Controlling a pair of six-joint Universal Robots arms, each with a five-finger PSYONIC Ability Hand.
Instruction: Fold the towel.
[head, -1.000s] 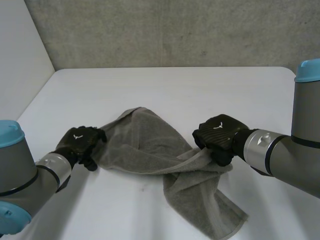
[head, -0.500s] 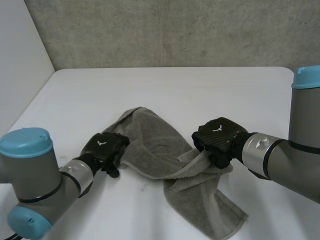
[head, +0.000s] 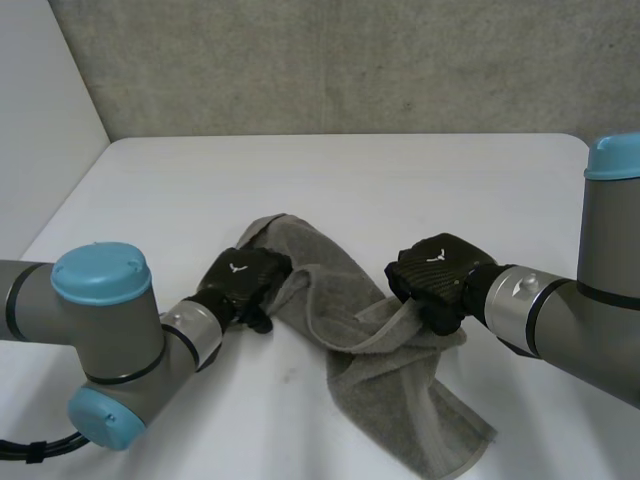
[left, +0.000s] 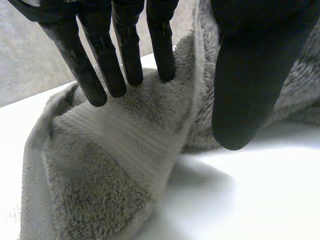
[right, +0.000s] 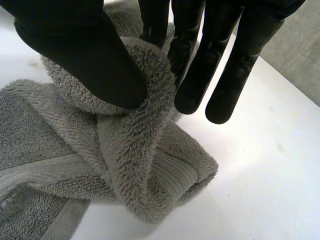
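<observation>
Two hands grip the towel (head: 330, 290) lying crumpled mid-table (head: 400, 180), left hand (head: 245, 278) pinching its left edge between fingers and thumb, right hand (head: 432, 272) pinching a bunched fold at its right side; no neat fold yet, so most work looks left.

The white worktop (head: 400, 180) carries one grey towel (head: 400, 400), bunched and twisted near its front middle. One end of the towel lies flat, reaching toward the front right. The other end sits rumpled toward the left, partly lifted off the surface.
</observation>
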